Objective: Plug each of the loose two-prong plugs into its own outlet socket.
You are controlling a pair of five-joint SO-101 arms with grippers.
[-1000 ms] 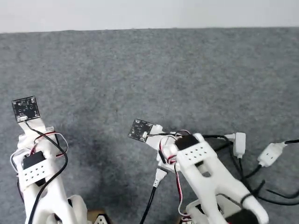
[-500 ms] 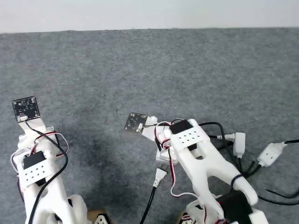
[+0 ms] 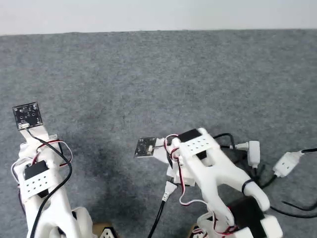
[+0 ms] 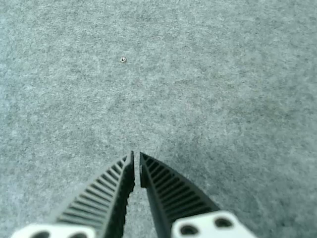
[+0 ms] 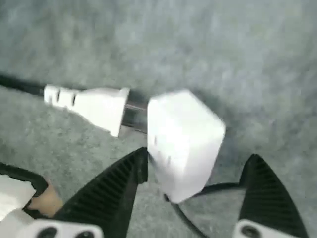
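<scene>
In the right wrist view a white outlet socket [image 5: 185, 139] lies on the grey carpet between the spread black fingers [image 5: 121, 191] of my right gripper [image 5: 198, 158], which is open around it. A white two-prong plug [image 5: 94, 106] on a black cord lies against the socket's face with its prongs [image 5: 134, 113] reaching it; how deep they sit I cannot tell. From the high view a white plug [image 3: 170, 189] pokes out beside the right arm [image 3: 208, 163]. My left gripper [image 4: 136, 159] is shut over bare carpet, holding nothing.
Two more white connector pieces [image 3: 253, 151] [image 3: 287, 162] with black cables lie right of the right arm. The left arm [image 3: 37, 178] stands at the near left. A tiny speck [image 4: 123, 60] sits on the carpet. Open carpet stretches toward the far edge.
The right arm has turned and lowered a little, its wrist camera dropping lower in the high view. The left arm has stayed still.
</scene>
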